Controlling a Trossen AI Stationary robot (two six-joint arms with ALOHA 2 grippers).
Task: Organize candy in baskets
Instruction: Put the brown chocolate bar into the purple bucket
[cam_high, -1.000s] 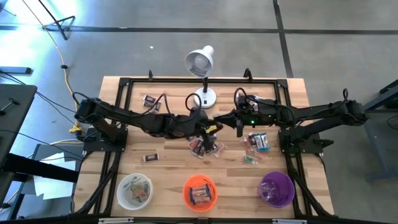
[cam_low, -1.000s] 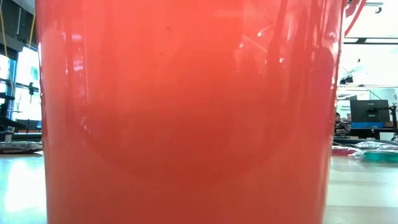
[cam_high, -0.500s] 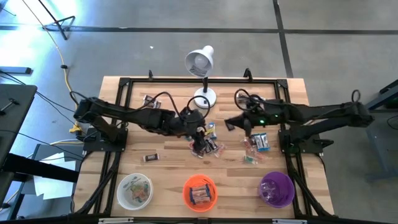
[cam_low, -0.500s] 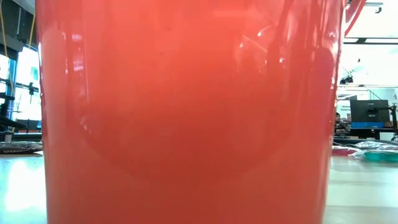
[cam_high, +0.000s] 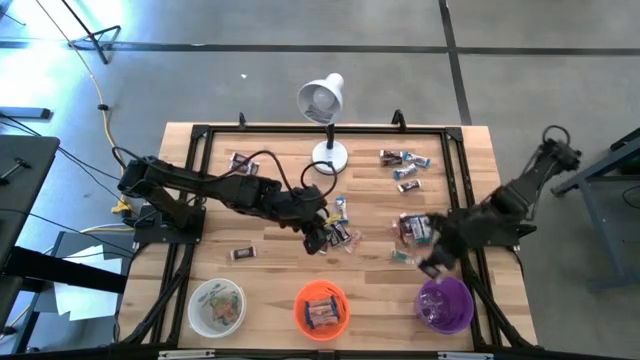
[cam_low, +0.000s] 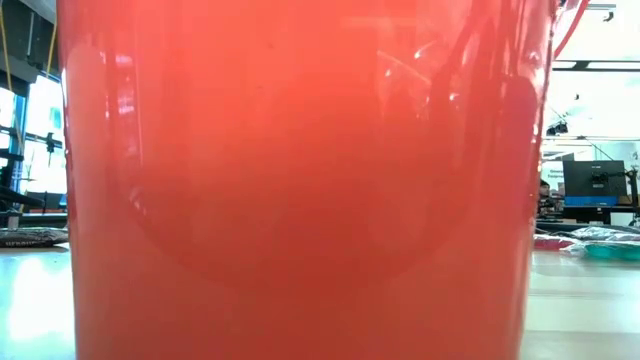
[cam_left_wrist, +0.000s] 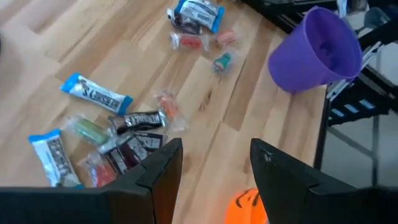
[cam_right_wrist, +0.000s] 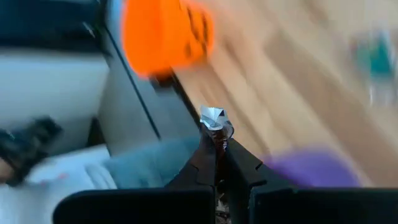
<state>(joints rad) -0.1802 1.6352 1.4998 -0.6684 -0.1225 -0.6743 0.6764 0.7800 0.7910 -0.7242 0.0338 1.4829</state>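
High view: right gripper (cam_high: 432, 268) hangs just beyond the purple basket (cam_high: 444, 304), pinched tight on a silver-wrapped candy (cam_right_wrist: 213, 117). Left gripper (cam_high: 318, 238), partly open and empty, hovers over the candy pile (cam_high: 338, 236) mid-worktop (cam_high: 270, 250).

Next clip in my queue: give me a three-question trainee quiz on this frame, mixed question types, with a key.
1. True or false: the right gripper pinches a small silver-wrapped candy in shut jaws.
2. Multiple choice: which basket is the right gripper nearest in the high view? A) white basket B) orange basket C) purple basket
3. Fill in: the left gripper, jaws open, is over the ____ of candies at mid-table.

Key: 1 true. 2 C. 3 pile.
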